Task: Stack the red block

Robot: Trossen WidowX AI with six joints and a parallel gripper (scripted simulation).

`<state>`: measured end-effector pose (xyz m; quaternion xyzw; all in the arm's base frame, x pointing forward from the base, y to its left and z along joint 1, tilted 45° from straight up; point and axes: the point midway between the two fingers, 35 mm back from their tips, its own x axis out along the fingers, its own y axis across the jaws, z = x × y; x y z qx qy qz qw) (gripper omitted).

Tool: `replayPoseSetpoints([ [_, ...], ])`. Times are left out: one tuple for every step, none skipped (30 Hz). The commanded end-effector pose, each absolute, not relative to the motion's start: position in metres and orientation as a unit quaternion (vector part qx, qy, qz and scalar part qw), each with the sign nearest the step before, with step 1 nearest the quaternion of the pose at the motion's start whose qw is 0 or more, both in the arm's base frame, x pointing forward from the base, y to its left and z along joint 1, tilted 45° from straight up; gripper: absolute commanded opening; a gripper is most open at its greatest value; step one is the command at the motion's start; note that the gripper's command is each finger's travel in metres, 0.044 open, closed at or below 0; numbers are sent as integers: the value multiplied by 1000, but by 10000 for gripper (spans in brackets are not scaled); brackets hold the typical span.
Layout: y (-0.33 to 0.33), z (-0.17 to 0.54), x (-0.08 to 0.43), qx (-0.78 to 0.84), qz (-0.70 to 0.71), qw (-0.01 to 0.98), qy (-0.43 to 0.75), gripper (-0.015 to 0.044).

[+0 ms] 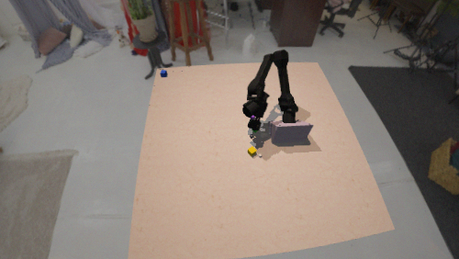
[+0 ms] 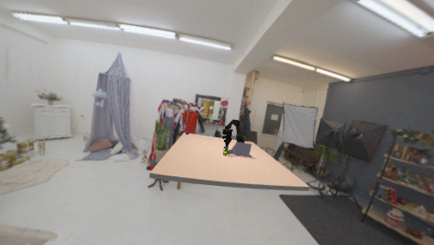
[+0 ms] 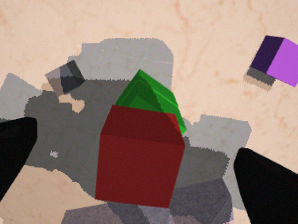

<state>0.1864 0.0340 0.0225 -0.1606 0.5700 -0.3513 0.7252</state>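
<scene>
On top of the green tower [image 3: 152,96], the red block [image 3: 140,157] sat between the gripper [image 3: 136,163]'s spread fingers, which were released and holding nothing; a gap showed on both sides of the block.

Handling, as a judgement: the block looked like a rigid, flat-faced cube, probably light, nothing fragile about it. Smooth faces could slip under a weak pinch. If it needed re-taking, the two opposite side faces, mid-height, square to the fingers would be the place. The bigger risk looked like the tower: any sideways nudge while pulling away could topple it, so a straight vertical retreat seemed right.

Views: the wrist view was the only one that showed the red-on-green overlap and the clearance at the fingers, plus a purple block [image 3: 278,60] well apart on the bench [image 3: 200,3]. It couldn't show tower height or whether the block sat level. The top view gave the layout: a yellow block [image 1: 251,151] near the stack, a blue block [image 1: 163,73] at the far corner, with the arm hiding the stack. The exterior view was too distant to resolve much.
</scene>
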Motion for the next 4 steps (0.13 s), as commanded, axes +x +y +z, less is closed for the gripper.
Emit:
replayPoseSetpoints([
  [34, 22, 187, -160, -351, 726, 570, 440],
  [34, 22, 187, -160, -351, 726, 570, 440],
  [34, 22, 187, -160, -351, 726, 570, 440],
  [34, 22, 187, -160, -351, 726, 570, 440],
])
